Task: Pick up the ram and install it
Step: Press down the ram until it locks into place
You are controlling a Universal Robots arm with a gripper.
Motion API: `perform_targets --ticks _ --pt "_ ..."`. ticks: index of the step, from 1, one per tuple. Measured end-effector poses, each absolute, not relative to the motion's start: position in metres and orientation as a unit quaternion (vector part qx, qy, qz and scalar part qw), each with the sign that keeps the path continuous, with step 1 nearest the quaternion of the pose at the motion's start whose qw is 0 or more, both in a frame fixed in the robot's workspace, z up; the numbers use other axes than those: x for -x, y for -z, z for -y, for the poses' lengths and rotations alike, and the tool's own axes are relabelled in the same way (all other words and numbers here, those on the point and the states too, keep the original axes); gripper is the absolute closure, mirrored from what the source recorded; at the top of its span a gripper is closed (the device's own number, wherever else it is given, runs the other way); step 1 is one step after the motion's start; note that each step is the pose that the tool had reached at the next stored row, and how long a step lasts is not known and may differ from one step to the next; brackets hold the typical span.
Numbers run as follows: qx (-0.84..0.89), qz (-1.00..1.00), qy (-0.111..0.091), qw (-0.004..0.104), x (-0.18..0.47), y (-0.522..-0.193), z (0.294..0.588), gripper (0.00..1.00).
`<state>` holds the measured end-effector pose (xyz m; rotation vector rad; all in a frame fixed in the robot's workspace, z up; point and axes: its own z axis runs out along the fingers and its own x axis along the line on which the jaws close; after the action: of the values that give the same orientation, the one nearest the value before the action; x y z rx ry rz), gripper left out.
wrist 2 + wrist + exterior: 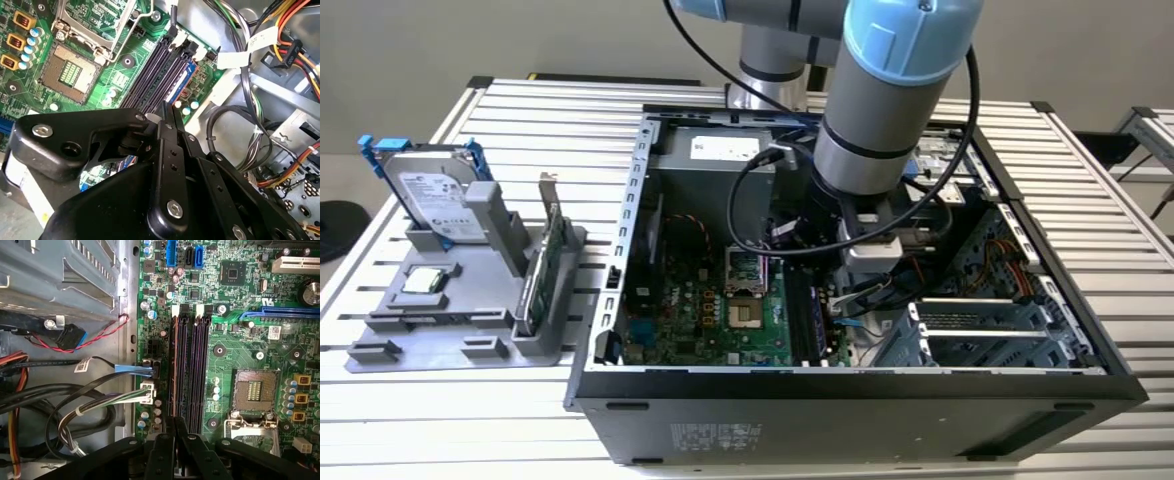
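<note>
Ram [175, 370] seated in motherboard [240, 340] slot (edge-on), jaws closed together just above — empty

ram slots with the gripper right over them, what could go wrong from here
1. In the first wrist view the gripper sits at one end of the slots; a skewed push could load a slot wall.
2. The cables end close beside the slots and could snag.
3. The open socket lies next to the slots; a sideways slip might hit it.
</note>
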<state>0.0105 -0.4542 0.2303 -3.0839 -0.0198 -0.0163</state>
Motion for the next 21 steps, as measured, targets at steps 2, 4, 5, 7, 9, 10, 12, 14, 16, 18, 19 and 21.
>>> perform_targets --ticks 2,4,5,7,9,10,12,14,16,18,19,21 --pt "1.0 0.006 0.005 0.029 -0.0105 -0.2349 0.4542 1.0" --pt "1.0 0.006 0.005 0.029 -0.0105 -0.2404 0.4542 1.0" --pt "1.0 0.006 0.005 0.029 -0.0105 -0.2417 0.4542 1.0" --pt "1.0 0.006 0.005 0.029 -0.0105 -0.2418 0.4542 1.0" --pt "1.0 0.006 0.005 0.029 -0.0105 -0.2419 0.4542 1.0" --pt "1.0 0.006 0.005 0.029 -0.0105 -0.2419 0.4542 1.0" --pt "1.0 0.005 0.005 0.029 -0.0107 -0.242 0.4542 1.0" --pt "1.0 0.0 0.005 0.029 -0.012 -0.242 0.4542 1.0" --pt "1.0 -0.002 0.005 0.029 -0.0125 -0.242 0.4542 1.0" --pt "1.0 -0.003 0.005 0.029 -0.0125 -0.242 0.4542 1.0" --pt "1.0 -0.003 0.006 0.029 -0.0125 -0.2419 0.4542 1.0" --pt "1.0 -0.003 0.006 0.029 -0.0126 -0.2419 0.4542 1.0"
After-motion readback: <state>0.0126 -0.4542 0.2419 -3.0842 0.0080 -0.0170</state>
